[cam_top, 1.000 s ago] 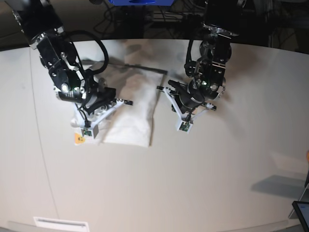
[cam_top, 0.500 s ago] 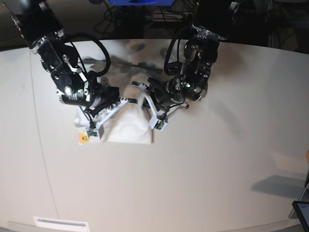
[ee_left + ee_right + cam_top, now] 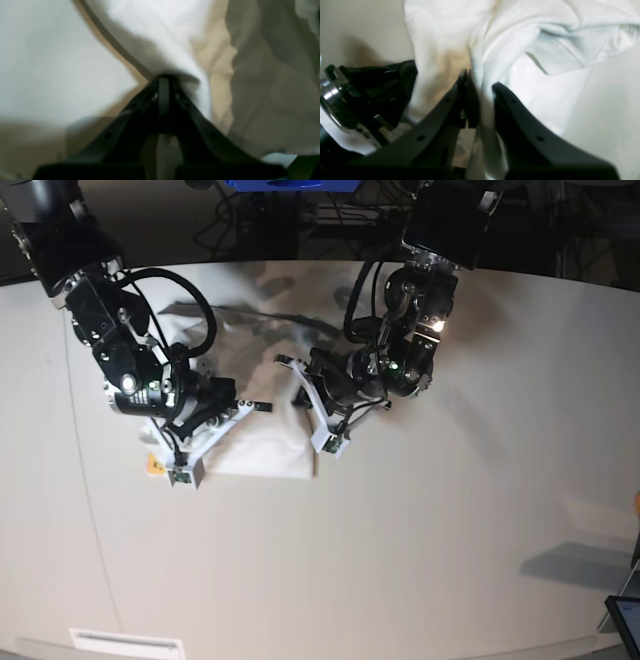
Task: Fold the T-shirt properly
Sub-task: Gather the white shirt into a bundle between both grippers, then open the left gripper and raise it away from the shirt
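Pinching the T-shirt point(image 3: 262, 448) with both tools, left tool point(image 3: 163, 80) and right tool point(image 3: 480, 100) clamped on cloth; mid-fold, next probably carry the edge across evenly.

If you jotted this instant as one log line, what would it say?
left gripper: shut on T-shirt | right gripper: shut on T-shirt | shirt: bunched between both arms on table | fold: not finished

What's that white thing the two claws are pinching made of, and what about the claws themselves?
The T-shirt looks like soft matte woven or knit cloth, probably cotton: it creases and drapes. The right gripper and left gripper fingers look like dull black moulded plastic with small screw holes, though coated metal is possible.
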`<state>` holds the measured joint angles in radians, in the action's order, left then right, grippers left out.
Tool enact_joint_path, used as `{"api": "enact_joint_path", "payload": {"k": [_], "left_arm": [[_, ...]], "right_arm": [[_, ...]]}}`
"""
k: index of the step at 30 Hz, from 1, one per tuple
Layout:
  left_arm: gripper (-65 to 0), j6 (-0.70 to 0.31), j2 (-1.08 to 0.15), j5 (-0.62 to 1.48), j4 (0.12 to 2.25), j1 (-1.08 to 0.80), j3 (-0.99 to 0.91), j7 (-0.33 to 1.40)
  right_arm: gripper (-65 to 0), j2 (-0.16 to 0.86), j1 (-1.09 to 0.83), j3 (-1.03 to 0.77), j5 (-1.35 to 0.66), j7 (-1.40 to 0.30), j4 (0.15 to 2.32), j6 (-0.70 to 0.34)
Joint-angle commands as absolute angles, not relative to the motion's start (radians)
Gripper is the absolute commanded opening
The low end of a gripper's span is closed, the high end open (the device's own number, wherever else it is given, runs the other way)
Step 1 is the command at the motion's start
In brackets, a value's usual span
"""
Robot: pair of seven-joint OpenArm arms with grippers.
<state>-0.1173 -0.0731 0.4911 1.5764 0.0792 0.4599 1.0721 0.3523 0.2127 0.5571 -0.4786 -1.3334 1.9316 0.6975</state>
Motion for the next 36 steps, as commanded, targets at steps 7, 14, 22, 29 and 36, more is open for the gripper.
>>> {"api": "enact_joint_path", "payload": {"k": [7, 14, 22, 29, 36], "left_arm": [[-64.8, -0.119, -0.073, 0.487, 1.593, 0.122, 0.460, 1.072], [-64.8, -0.117, -0.073, 0.487, 1.593, 0.134, 0.469, 1.075], [-64.8, -0.117, -0.074, 0.487, 1.590, 0.128, 0.470, 1.075], [-64.8, -0.117, -0.110, 0.487, 1.593, 0.122, 0.470, 1.075], [-64.8, -0.117, -0.168, 0.489, 1.593, 0.114, 0.460, 1.075]], "right_arm": [[-64.9, 0.354, 0.237, 0.587, -0.478, -1.320, 1.982, 0.698], [-64.4, 0.326, 0.265, 0.782, -0.294, -1.330, 1.974, 0.698], [-63.8, 0.288, 0.263, 0.839, -0.239, -1.325, 1.940, 0.698], [-57.7, 0.269, 0.265, 0.840, -0.242, -1.323, 1.943, 0.698], [-51.7, 0.234, 0.257, 0.840, -0.240, -1.322, 1.946, 0.698]]}}
